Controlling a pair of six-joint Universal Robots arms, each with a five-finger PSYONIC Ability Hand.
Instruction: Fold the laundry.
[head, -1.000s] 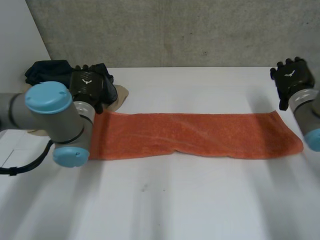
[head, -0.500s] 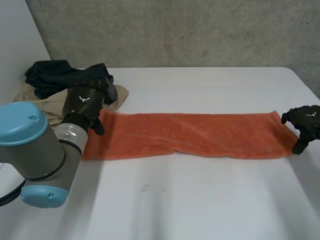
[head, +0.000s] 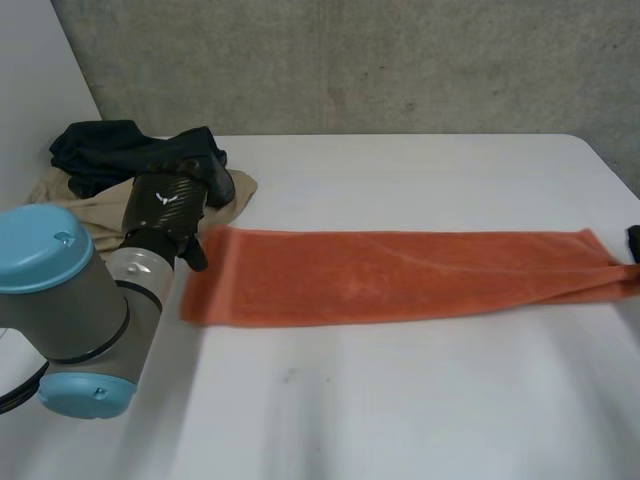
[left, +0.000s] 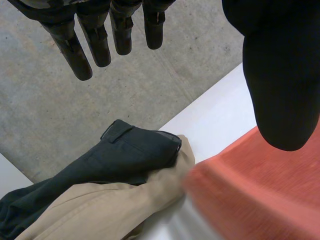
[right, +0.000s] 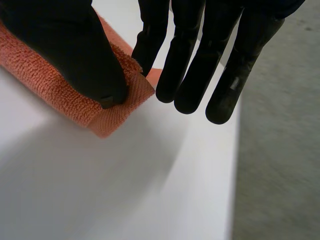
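A long orange towel (head: 400, 275) lies flat across the table, stretched left to right. My right hand (head: 633, 240) is at the towel's right end by the table's right edge. In the right wrist view its thumb (right: 75, 45) and a finger pinch the towel's end corner (right: 115, 112), while the other fingers hang straight beyond it. My left hand (head: 165, 205) hovers at the towel's left end. Its fingers (left: 95, 40) are straight and spread, holding nothing, with the towel's left end (left: 260, 190) under its thumb.
A pile of laundry lies at the back left: a dark garment (head: 110, 145) (left: 120, 155) on top of a beige one (head: 60, 190) (left: 100, 205). The table's right edge (right: 232, 165) runs just past my right hand, with grey floor beyond it.
My right hand came down onto the towel's right end, closed on it and pulled it to the right. The towel slid right and stretched out thinner. My left arm moved back a little, its hand staying open.
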